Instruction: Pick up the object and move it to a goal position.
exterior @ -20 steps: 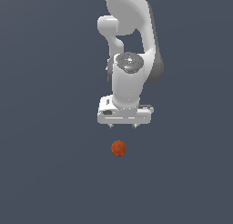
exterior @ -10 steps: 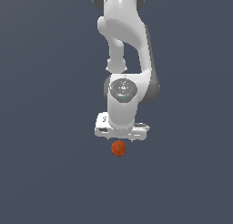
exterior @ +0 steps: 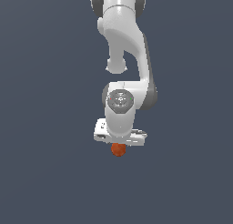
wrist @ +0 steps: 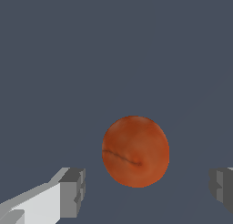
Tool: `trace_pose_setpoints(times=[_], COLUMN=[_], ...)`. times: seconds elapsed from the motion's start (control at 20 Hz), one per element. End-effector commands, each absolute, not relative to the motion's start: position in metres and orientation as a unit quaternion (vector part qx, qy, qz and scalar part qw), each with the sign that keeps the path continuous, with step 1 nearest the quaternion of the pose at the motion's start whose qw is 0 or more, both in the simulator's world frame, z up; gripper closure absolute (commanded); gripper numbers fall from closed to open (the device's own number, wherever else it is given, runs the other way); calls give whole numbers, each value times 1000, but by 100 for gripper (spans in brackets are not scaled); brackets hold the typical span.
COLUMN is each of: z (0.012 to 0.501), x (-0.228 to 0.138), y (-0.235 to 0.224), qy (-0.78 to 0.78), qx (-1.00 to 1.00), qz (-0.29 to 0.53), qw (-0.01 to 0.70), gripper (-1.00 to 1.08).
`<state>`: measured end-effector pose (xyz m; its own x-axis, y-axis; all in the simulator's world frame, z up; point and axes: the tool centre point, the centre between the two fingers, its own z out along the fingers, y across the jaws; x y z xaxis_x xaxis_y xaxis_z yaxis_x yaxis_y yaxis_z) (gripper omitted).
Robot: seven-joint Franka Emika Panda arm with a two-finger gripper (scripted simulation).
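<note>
A small orange-red ball [exterior: 119, 150] rests on the dark grey floor, its upper part hidden behind the white gripper body in the exterior view. In the wrist view the ball [wrist: 135, 151] fills the middle, with a faint dark crease on its mottled skin. My gripper [wrist: 148, 187] is open, low over the ball, and straddles it. One grey fingertip [wrist: 73, 191] stands on one side of the ball and the other fingertip [wrist: 222, 186] on the far side, both clear of it. The fingers do not show in the exterior view.
The flat dark grey floor [exterior: 50, 173] spreads all around. My white arm [exterior: 127, 50] rises straight above the ball. No goal marker shows in either view.
My arm has come down steadily, and the gripper now sits right over the ball instead of well above it. The ball has not moved.
</note>
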<state>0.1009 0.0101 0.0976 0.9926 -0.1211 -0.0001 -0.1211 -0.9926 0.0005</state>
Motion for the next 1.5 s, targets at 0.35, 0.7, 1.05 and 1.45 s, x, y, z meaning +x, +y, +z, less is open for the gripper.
trace_pose_setpoints(times=[0.35, 0.7, 1.05, 1.45], z=[78, 47, 47, 47], x=[101, 100, 102, 102], y=[10, 10, 10, 10], qy=[-61, -61, -61, -61], qx=[998, 998, 998, 998], qz=[0, 0, 0, 0], qw=[0, 0, 0, 0], gripper=[-92, -92, 108, 108])
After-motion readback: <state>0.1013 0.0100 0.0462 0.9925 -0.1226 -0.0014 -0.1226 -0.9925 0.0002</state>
